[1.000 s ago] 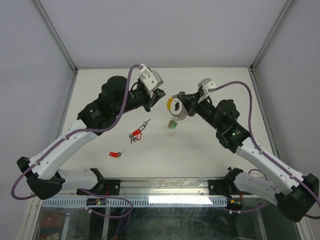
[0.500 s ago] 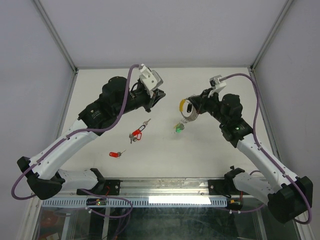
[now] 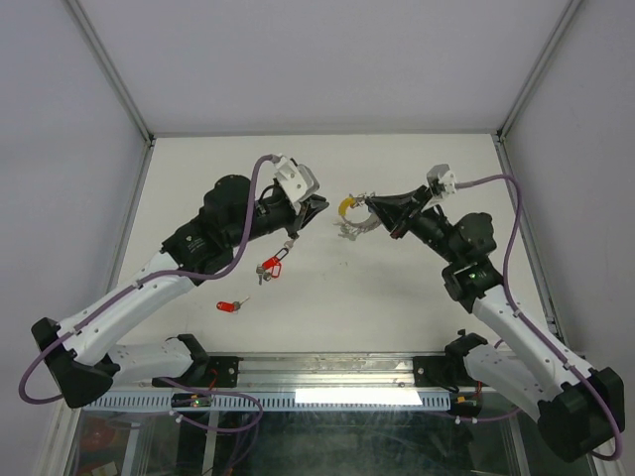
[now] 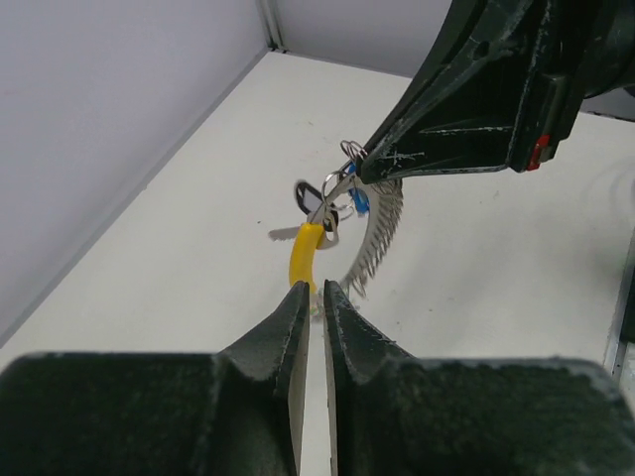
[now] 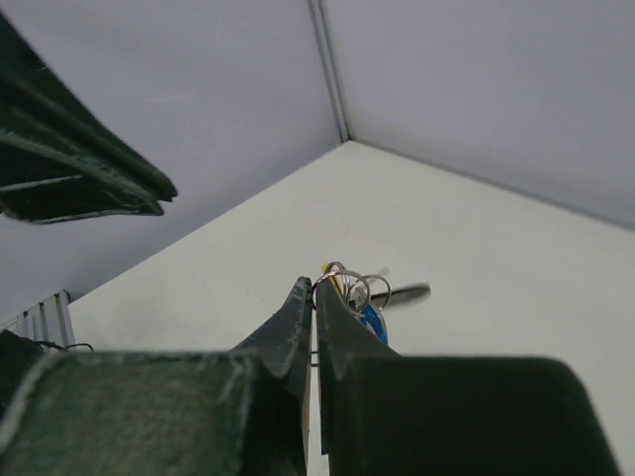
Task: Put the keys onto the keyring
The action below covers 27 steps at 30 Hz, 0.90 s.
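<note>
So the keyring point(image 5: 349, 283) is up off the desk point(image 3: 417, 307), pinched at the very tips of the right arm's point(image 3: 476, 273) jaws, which are closed tight on the wire. It hangs mid-air between the two arms, over the far half of the desk.

The long bit on it is the yellow tag point(image 4: 302, 260). In the left wrist view its long axis runs from the ring down toward the left arm's point(image 3: 213, 223) jaws, with its free end just ahead of their tips. We can't tell if it touches them. Those left jaws are almost closed, with only a thin slit between them, and we see nothing in the slit.

Each view shows something the others don't. The left wrist view gives us a blue tag point(image 4: 359, 199), a dark tag point(image 4: 309, 197) and a curved toothed silver strip point(image 4: 377, 230) hanging off the same bunch. From above these blur into a silver clump beside the yellow. The right wrist view shows a few wire loops right at its own tips, and the left jaws off to the upper left, apart from the ring.

Only the top view shows the loose keys lying on the desk. There's a red-tagged key point(image 3: 230, 306) near the left arm, lying roughly left to right. A second red-tagged one point(image 3: 270, 266) sits just below the left jaws and slants toward the upper right.
</note>
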### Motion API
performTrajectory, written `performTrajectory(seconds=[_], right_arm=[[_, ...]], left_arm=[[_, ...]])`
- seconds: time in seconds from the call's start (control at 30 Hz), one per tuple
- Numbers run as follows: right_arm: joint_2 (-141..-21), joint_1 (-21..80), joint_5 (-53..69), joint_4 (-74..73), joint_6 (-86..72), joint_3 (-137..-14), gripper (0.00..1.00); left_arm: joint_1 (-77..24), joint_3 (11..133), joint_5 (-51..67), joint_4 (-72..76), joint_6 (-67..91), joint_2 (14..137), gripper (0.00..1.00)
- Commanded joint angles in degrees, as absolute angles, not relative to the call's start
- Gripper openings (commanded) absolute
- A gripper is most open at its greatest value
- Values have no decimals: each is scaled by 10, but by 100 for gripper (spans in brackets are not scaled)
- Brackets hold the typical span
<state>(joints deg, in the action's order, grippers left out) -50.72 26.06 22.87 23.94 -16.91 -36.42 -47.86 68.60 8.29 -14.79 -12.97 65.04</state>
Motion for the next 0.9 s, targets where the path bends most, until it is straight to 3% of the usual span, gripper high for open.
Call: performTrajectory(seconds=[0.0,0.27,0.4,0.5,0.73,0.87], right_arm=[[-470,262,310,443,-102,-317,0],[-444,261,387,527,25,-281,1],[-440,262,381,515,24,-295,0],[-438,264,368,513,10,-305,0],[-420,273,366,479,33,-324,0],[-412,273,399,450,48,-338,0]], left_arm=[[-471,667,121,-41,-142,606,9],[-471,653,174,-19,-160,567,12],[-471,625,237,-4,-178,566,29],[-471,607,256,20,-172,574,37],[-472,520,226,186,-144,563,41],[-472,529,261,185,-178,575,42]])
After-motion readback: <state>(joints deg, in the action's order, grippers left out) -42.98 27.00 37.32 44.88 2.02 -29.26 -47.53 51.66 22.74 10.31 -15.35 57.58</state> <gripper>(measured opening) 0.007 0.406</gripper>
